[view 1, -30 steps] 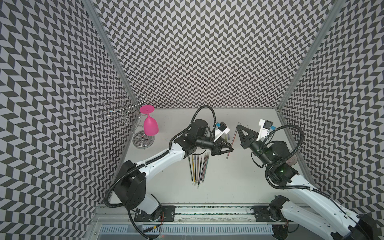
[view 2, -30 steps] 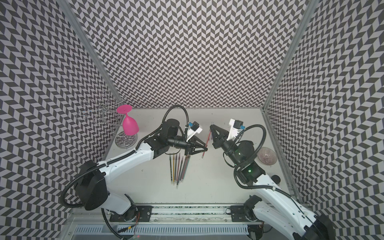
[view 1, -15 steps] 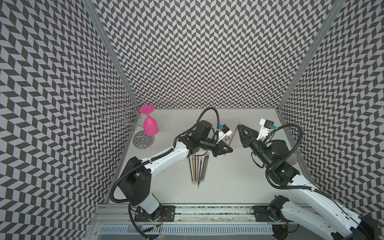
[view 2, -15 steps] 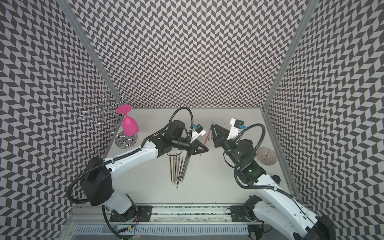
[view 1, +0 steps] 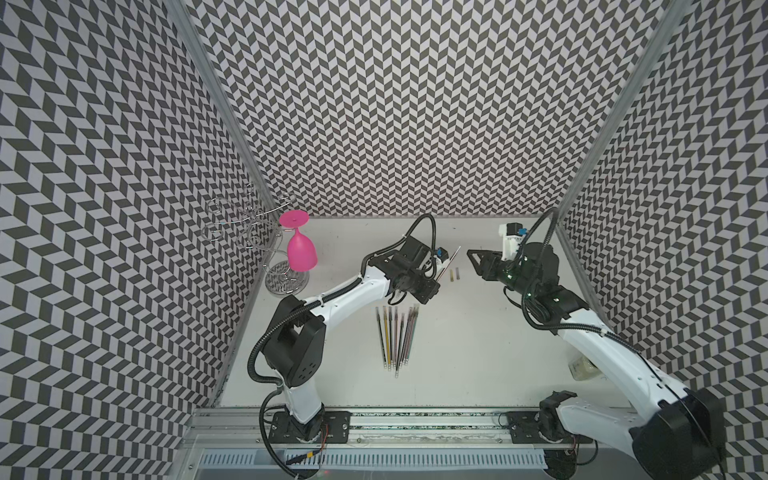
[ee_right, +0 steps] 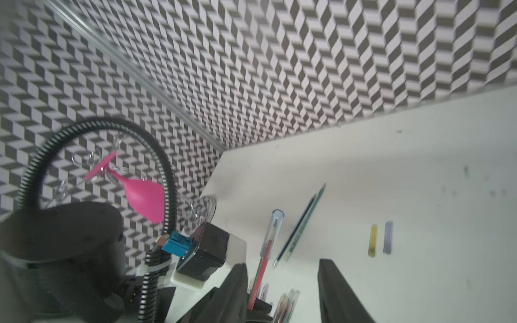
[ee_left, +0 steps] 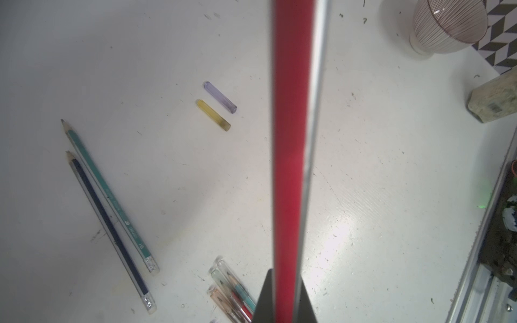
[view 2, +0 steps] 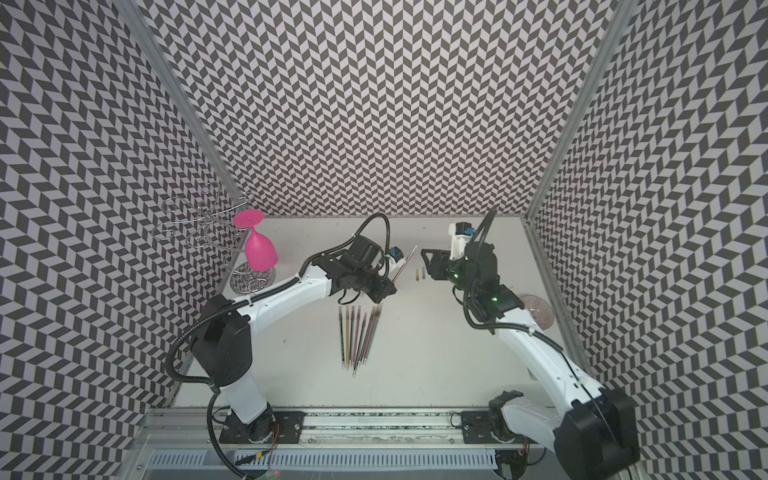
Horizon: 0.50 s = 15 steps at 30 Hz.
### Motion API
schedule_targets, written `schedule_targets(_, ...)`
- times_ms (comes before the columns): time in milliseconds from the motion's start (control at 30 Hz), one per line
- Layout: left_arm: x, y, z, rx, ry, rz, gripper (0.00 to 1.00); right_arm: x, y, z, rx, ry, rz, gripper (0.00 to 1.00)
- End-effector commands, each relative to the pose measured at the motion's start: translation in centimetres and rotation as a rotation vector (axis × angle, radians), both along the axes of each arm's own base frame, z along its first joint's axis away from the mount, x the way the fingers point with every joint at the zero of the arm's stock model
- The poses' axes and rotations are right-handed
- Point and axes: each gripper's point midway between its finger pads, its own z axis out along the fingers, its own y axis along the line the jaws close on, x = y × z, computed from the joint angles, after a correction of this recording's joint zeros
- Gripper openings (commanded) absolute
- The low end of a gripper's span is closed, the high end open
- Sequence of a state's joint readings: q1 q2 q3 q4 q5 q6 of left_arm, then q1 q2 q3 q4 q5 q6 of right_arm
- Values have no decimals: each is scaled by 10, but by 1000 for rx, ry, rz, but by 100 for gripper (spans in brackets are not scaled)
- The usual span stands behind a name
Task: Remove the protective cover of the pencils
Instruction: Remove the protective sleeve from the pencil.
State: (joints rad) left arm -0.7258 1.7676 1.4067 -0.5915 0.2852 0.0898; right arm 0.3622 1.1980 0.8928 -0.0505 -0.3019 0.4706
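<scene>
We see the left gripper (view 1: 432, 286) clamped tight on a red pencil (view 1: 449, 262). The pencil rises out of the jaws toward 1 o'clock in both top views, clear of the table (view 1: 478, 353). In the left wrist view its shaft (ee_left: 288, 139) runs straight up from between the dark fingers (ee_left: 305, 307). The right wrist view shows a clear cover (ee_right: 277, 216) sitting over the pencil's far tip.

The right gripper (view 1: 473, 259) hangs at 3 o'clock of that tip, apart from it. Its jaws stand moderately wide with nothing between them, as the right wrist view shows (ee_right: 281, 264).

On the table between the two grippers lie two loose covers, a yellow cap (view 1: 451, 275) and a violet cap (view 1: 457, 274), side by side and touching neither gripper.

The row of pencils (view 1: 397, 336) lies at 6 o'clock of the left gripper, near it but outside its jaws. The pencils lie close together, eraser ends toward 6 o'clock. In the left wrist view several of their tips wear clear covers (ee_left: 223, 268).

A teal pencil (ee_left: 109, 195) and a dark blue pencil (ee_left: 109, 226) lie bare-tipped on the table, side by side.
</scene>
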Motion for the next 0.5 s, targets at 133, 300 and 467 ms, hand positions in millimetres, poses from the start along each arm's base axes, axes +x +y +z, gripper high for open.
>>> schedule_targets(133, -16, -10, 3, 31, -25, -87, 0, -5, 25, -22, 36, 112, 177, 43)
schedule_targets(300, -18, -12, 4, 27, -25, -93, 0, -3, 25, -31, 81, 160, 193, 39)
schedule_targets(467, -18, -12, 3, 27, -24, -93, 0, -2, 17, -29, 128, 159, 168, 33)
